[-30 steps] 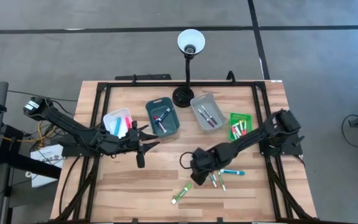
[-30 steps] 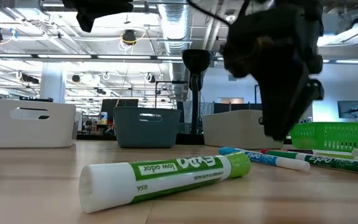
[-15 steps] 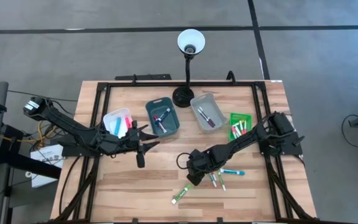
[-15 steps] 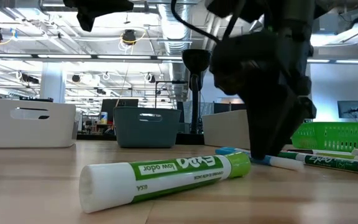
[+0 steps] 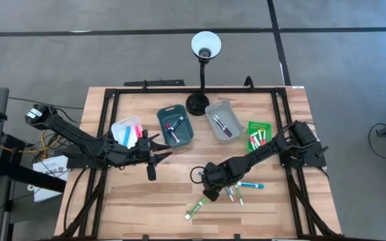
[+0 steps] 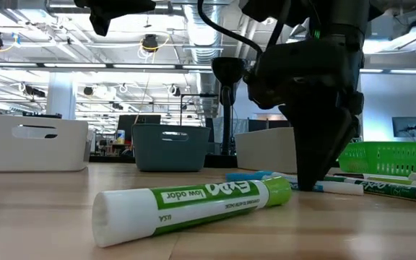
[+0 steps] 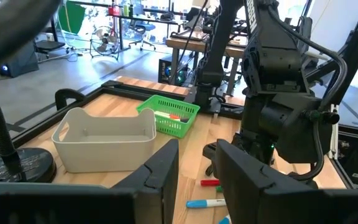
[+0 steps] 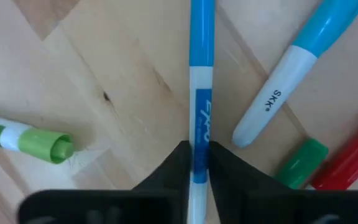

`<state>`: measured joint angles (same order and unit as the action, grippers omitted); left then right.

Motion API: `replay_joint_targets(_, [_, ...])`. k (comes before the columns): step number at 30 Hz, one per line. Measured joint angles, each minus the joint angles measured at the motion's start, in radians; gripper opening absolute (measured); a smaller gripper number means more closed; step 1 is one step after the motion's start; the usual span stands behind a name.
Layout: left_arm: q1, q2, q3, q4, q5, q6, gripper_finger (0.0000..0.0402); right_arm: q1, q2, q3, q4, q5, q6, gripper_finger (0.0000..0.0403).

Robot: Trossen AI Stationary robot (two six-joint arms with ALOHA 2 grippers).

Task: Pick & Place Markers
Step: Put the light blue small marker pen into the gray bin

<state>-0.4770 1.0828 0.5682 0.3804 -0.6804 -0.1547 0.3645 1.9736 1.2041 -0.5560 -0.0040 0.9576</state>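
Observation:
Several markers lie loose on the wooden table right of its middle. My right gripper (image 5: 210,191) points down among them and is shut on a blue-capped marker (image 8: 201,93) with a white barrel. Beside it lie a cyan marker (image 8: 291,81), a green-capped one (image 8: 39,144), and a green and a red one (image 8: 328,162). A fat green marker (image 6: 193,202) lies nearer the front edge. My left gripper (image 7: 194,180) hovers open left of centre (image 5: 154,161), above the table, holding nothing. My right gripper pinches the blue marker's white barrel (image 8: 199,134), below the cap, between its two fingers (image 8: 179,163). The fingers come from above, pointing down, one on each long side of the barrel. The marker lies flat on the table (image 6: 255,175).
Along the far half stand a white bin (image 5: 127,132), a teal bin (image 5: 175,127), a grey bin (image 5: 222,121) and a green basket (image 5: 259,135), each with markers inside. A black desk lamp (image 5: 202,67) stands behind them. Bare wood lies at the front left.
My right gripper has come down onto the table over the blue marker. In the low view the marker's capped end now sticks out farther to one side of the fingers than before.

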Motion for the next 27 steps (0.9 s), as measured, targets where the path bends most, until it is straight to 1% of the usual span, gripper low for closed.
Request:
replay_joint_targets(2, [0.0, 0.0, 0.0, 0.001, 0.0, 0.0, 0.0104, 0.0, 0.0, 0.0, 0.005, -0.01, -0.034, 0.0021])
replay_joint_targets(4, [0.0, 0.0, 0.0, 0.002, 0.0, 0.0, 0.0104, 0.0, 0.0, 0.0, 0.022, -0.019, -0.058, 0.0012])
replay_joint_targets(6, [0.0, 0.0, 0.0, 0.002, 0.0, 0.0, 0.0104, 0.0, -0.001, 0.0, 0.033, -0.023, -0.074, 0.0015])
replay_joint_targets(9, [0.0, 0.0, 0.0, 0.003, 0.0, 0.0, 0.0104, 0.0, -0.021, -0.002, 0.049, -0.023, -0.077, 0.0031])
replay_joint_targets(12, [0.0, 0.0, 0.0, 0.005, 0.0, 0.0, 0.0104, -0.002, -0.052, 0.027, 0.026, 0.01, -0.104, 0.0035])
replay_joint_targets(15, [0.0, 0.0, 0.0, 0.007, 0.0, 0.0, 0.0104, -0.011, -0.122, 0.063, -0.017, 0.065, -0.143, 0.0021])
replay_joint_targets(19, [0.0, 0.0, 0.0, 0.013, 0.0, 0.0, 0.0104, -0.032, -0.227, 0.068, -0.057, 0.147, -0.232, 0.001])
replay_joint_targets(22, [0.0, 0.0, 0.0, 0.037, 0.0, 0.0, 0.0104, -0.058, -0.331, 0.072, -0.156, 0.257, -0.251, 0.0019])
replay_joint_targets(24, [0.004, 0.0, 0.0, 0.045, 0.0, 0.0, 0.0104, -0.085, -0.387, 0.072, -0.263, 0.345, -0.251, 0.0024])
replay_joint_targets(27, [0.015, 0.0, 0.0, 0.048, 0.0, 0.0, 0.0104, -0.149, -0.457, 0.072, -0.404, 0.464, -0.205, 0.0022])
